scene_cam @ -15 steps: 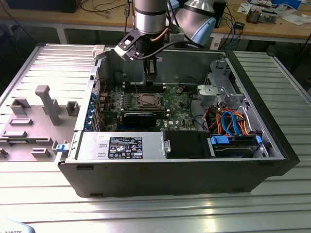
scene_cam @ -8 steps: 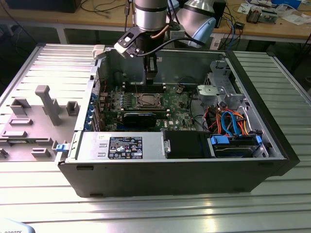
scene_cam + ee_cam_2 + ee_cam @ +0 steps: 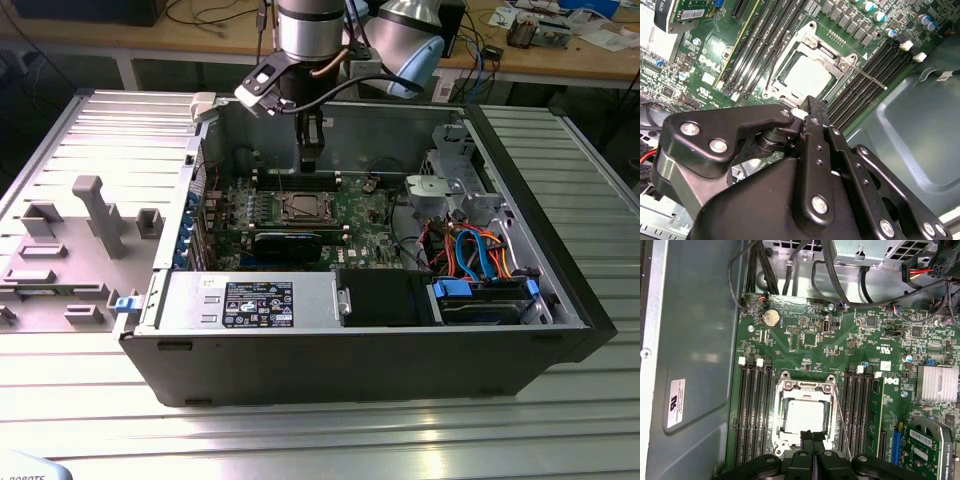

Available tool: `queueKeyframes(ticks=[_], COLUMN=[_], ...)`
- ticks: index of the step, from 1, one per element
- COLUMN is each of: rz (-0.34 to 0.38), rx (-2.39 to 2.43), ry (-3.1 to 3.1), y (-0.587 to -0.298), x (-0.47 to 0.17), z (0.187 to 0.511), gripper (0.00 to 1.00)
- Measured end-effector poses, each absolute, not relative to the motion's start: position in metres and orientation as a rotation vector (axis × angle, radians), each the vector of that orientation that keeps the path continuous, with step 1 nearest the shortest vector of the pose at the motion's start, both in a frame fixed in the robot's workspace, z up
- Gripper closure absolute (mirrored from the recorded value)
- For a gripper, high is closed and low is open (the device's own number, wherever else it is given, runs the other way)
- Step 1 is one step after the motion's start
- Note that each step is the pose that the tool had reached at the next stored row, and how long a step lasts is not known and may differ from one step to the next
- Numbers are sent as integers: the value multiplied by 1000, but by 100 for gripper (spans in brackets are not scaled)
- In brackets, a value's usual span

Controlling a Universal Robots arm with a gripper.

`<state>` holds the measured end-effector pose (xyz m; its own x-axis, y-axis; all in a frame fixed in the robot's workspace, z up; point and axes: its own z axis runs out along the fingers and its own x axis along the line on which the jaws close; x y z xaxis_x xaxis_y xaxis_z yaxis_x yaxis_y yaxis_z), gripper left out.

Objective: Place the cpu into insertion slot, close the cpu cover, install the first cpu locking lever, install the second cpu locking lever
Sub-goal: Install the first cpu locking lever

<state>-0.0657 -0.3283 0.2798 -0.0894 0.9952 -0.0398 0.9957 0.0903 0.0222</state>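
Note:
The cpu point(image 3: 805, 415) point(image 3: 807, 75) lies in the insertion slot point(image 3: 300, 208) on the green board, its pale metal top showing. The cpu cover point(image 3: 802, 388) point(image 3: 826, 52) lies flat around it as a silvery frame. A thin wire lever point(image 3: 839, 415) runs along one side of the socket. In the second wrist view a lever point(image 3: 871, 78) sticks out over the memory slots and another point(image 3: 771, 67) runs along the opposite side. My gripper point(image 3: 308, 158) point(image 3: 810, 435) point(image 3: 812, 106) hangs just above the socket's edge, shut, with nothing between its fingers.
Long black memory slots point(image 3: 752, 410) flank the socket on both sides. A black card with a green stripe point(image 3: 288, 243) stands in front of the socket. Cables and a drive cage point(image 3: 480, 260) sit at the exterior view's right, and a grey fixture plate point(image 3: 60, 250) lies outside the case at its left.

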Motion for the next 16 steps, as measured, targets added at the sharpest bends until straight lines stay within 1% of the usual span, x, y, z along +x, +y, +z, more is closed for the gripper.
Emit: queueKeyframes(ticks=[9,16], rz=[-8,-7], rx=[1816,1778], ry=[2508,2535], y=[-328,-328], x=[-66,-66], z=[280,280], gripper=[89,89])
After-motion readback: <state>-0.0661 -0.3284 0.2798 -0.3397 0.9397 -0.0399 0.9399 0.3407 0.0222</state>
